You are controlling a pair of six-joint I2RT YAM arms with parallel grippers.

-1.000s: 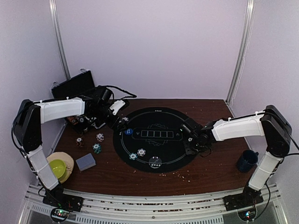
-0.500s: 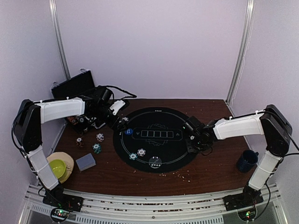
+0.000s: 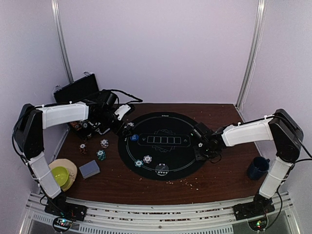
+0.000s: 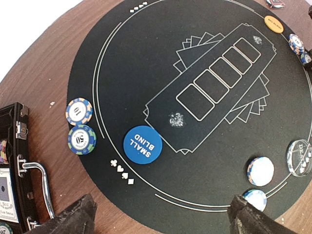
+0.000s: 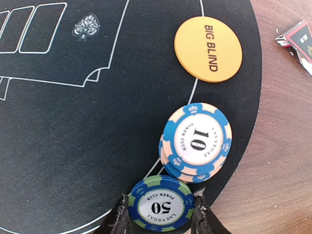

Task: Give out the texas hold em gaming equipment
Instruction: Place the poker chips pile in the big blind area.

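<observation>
My right claw is closed on a blue-and-green striped round poker chip marked 50, with 1 finger pressed to each side, at the right edge of the round black felt mat. Just beside it on the mat's rim lie stacked blue-and-cream striped chips marked 10, then a flat orange BIG BLIND disc. My left claw hangs wide open, holding nothing, above the mat's left edge, near the round blue SMALL BLIND disc.

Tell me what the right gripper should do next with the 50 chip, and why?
Probably open the right gripper and let go: the 50 chip sits between its fingers at the edge of the mat, beside the 10 chips and Big Blind button.
</observation>
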